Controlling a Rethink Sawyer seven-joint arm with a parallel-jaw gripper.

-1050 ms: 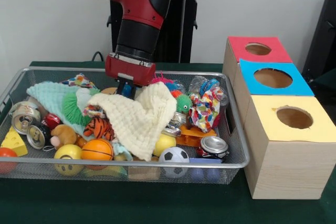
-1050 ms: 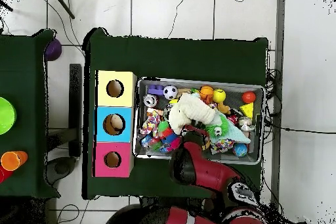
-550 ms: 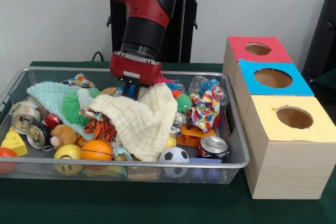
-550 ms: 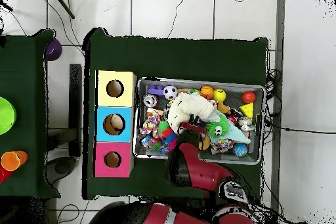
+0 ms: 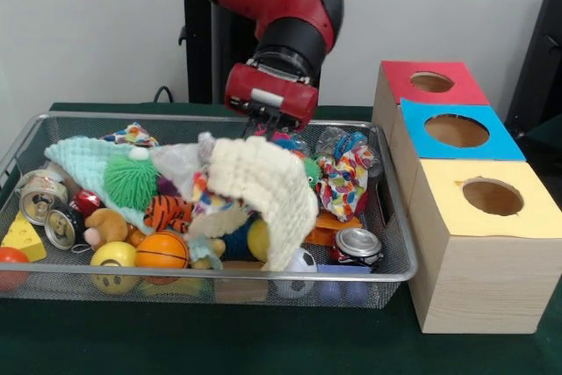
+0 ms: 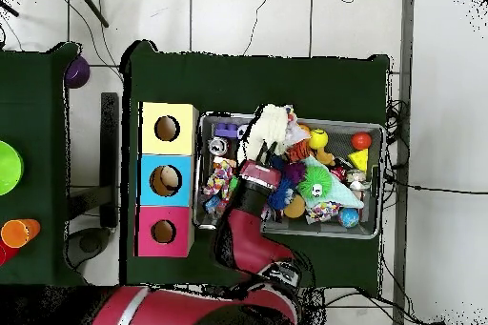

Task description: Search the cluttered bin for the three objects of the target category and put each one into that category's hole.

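My gripper (image 5: 262, 127) hangs over the middle right of the wire bin (image 5: 397, 217), shut on the top of a cream knitted cloth (image 5: 266, 183). The cloth is lifted and drapes down over the toys. In the overhead view the cream cloth (image 6: 271, 129) lies toward the bin's (image 6: 382, 180) far rim, with the red arm (image 6: 250, 199) reaching in over the near side. Three wooden boxes with holes stand beside the bin: red (image 5: 431, 82), blue (image 5: 457, 131), yellow (image 5: 493, 197). A patterned cloth (image 5: 344, 180) and a mint cloth (image 5: 86, 162) also lie in the bin.
The bin holds a green spiky ball (image 5: 130, 180), a tiger toy (image 5: 167, 212), an orange ball (image 5: 162, 250), a yellow ball (image 5: 114, 257), crushed cans (image 5: 41, 199) (image 5: 358, 243) and a cheese wedge (image 5: 24, 239). A dark green cloth (image 5: 263, 340) covers the table.
The gripper has risen and swung right toward the boxes, pulling the cream cloth up and across. Toys that were under the cloth at the bin's middle now show.
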